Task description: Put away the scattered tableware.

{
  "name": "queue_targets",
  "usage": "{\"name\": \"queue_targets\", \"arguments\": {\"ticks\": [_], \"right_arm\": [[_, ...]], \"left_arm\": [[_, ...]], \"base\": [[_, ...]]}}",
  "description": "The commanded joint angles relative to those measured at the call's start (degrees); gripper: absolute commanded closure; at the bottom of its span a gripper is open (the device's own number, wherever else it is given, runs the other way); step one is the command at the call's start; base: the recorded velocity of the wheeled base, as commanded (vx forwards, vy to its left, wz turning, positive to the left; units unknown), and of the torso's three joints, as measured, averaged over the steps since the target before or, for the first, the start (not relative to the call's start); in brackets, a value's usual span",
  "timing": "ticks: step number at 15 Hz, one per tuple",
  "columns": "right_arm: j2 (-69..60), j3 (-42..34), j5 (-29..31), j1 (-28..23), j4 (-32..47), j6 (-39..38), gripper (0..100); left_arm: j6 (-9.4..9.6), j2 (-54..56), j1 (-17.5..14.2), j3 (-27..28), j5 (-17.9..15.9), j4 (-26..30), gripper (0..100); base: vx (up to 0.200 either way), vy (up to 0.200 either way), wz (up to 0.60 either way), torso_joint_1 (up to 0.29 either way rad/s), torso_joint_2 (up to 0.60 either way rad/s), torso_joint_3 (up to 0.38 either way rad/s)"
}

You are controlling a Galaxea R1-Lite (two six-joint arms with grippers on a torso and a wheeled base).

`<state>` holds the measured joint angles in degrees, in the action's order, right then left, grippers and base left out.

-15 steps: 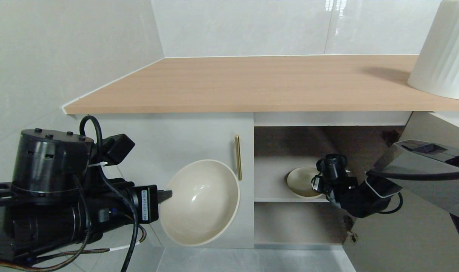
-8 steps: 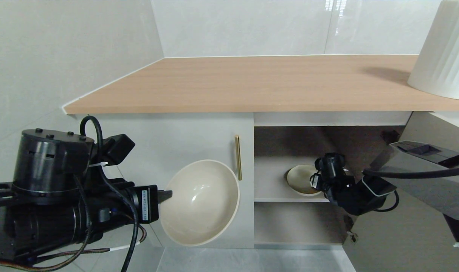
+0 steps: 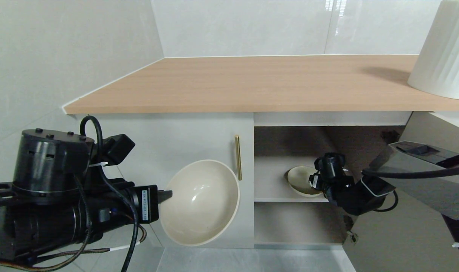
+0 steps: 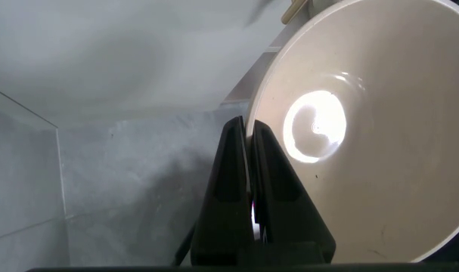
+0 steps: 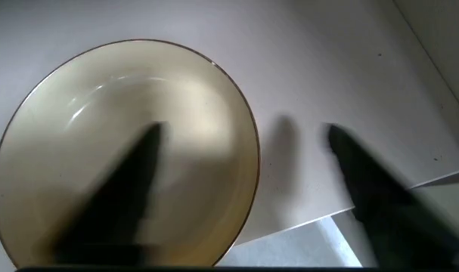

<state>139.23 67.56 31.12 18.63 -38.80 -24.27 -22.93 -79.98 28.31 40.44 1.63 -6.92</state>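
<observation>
Nearest, the left gripper pinches the rim of the large cream bowl, jaws closed tight on it. It holds the bowl tilted on edge before the closed cabinet door — not yet stored. Farther in, a smaller glossy beige bowl sits upright on the open cabinet's shelf. The right gripper hovers over it, fingers spread, gripping nothing — that bowl looks put away.

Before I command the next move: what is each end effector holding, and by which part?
Left end effector pinches the large bowl by its rim; right end effector is open, holding nothing.
</observation>
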Motion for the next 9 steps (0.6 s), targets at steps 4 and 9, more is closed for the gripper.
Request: {"name": "queue_targets", "arguments": {"ticks": [4, 9], "right_arm": [[-5.28, -3.84, -0.62, 0.09, 0.04, -0.34, 0], [-19.96, -15.0, -14.51, 5.02, 5.4, 0.19, 0]], "left_arm": [[0.17, -0.35, 0.08, -0.01, 0.04, -0.02, 100], [0.43, -5.01, 2.54, 0.08, 0.12, -3.53, 100]], "base": [[0.0, 0.0, 0.0, 0.0, 0.0, 0.0], [0.0, 0.0, 0.0, 0.0, 0.0, 0.0]]}}
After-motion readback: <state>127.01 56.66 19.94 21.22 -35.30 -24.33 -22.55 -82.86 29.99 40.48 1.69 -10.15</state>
